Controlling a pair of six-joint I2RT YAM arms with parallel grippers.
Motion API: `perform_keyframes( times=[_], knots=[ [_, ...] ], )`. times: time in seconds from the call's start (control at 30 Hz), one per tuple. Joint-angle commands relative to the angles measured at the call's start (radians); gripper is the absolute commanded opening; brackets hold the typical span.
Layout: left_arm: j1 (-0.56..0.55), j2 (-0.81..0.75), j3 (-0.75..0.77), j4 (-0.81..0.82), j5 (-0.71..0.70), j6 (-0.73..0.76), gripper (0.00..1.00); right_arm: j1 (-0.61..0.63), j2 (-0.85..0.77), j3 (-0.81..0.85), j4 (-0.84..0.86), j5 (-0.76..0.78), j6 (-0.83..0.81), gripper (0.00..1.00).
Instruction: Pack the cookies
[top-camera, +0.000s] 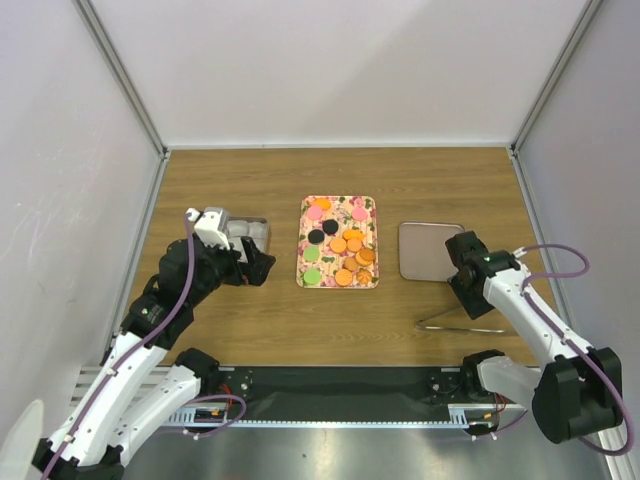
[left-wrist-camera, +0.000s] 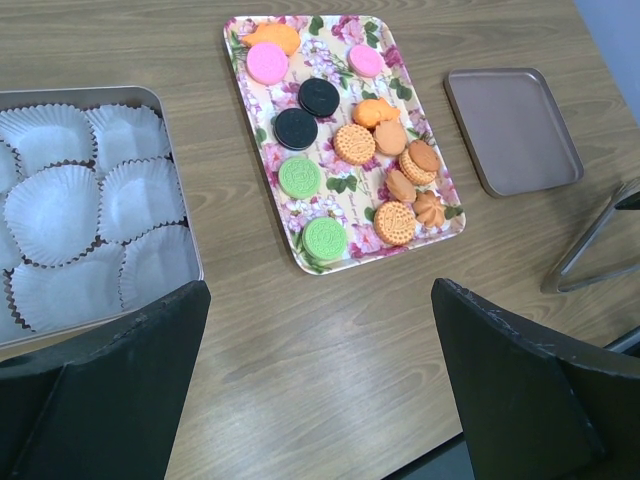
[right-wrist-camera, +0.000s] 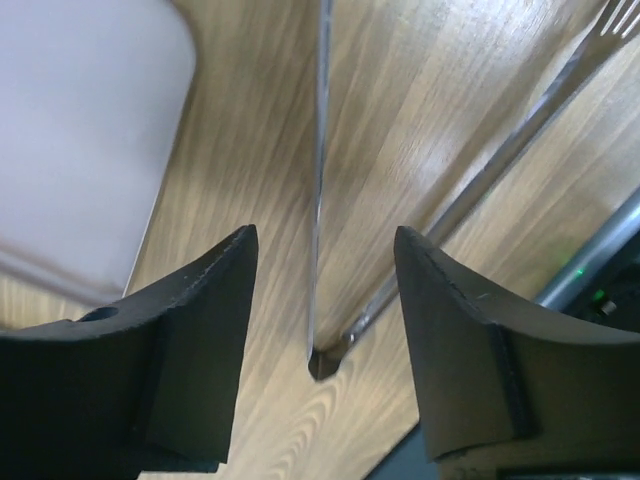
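At mid-table, all cookies (left-wrist-camera: 299, 177) lying on the floral tray (left-wrist-camera: 262, 158), none in the tin's (left-wrist-camera: 192, 240) empty paper cups (left-wrist-camera: 55, 212), so looks like packing not yet begun; left tool (left-wrist-camera: 320, 350) spread wide near the tin, right tool (right-wrist-camera: 325, 300) spread above the tongs (right-wrist-camera: 320, 150), pinching nothing.

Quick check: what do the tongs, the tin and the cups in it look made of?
Tongs: likely polished metal, thin, silvery, with bright glints.
Tin: seemingly grey metal, dull sheen along its rim.
Cups: probably white paper, matte, with fine pleated walls.
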Motion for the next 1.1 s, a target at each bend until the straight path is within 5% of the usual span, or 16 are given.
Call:
perform_keyframes(
  times=[0.0,0.63,0.93,0.97,1.07],
  knots=[
    [0.006,0.005,0.003,0.035,0.017,0.003,1.0,-0.051,0.022,-0.041,0.092,-0.006,0.018,0.61],
    [0.006,0.025,0.001,0.033,0.014,0.003,1.0,-0.194,0.211,-0.104,0.309,-0.051,-0.111,0.5],
    [0.006,0.035,0.0,0.03,0.005,0.001,1.0,-0.206,0.21,-0.086,0.24,0.003,-0.117,0.12],
    [0.006,0.038,0.0,0.029,0.007,0.001,1.0,-0.207,0.191,-0.081,0.226,0.018,-0.117,0.0],
    [0.006,0.046,0.0,0.027,0.036,0.01,1.0,-0.207,0.161,-0.057,0.145,0.043,-0.103,0.0]
  ],
)
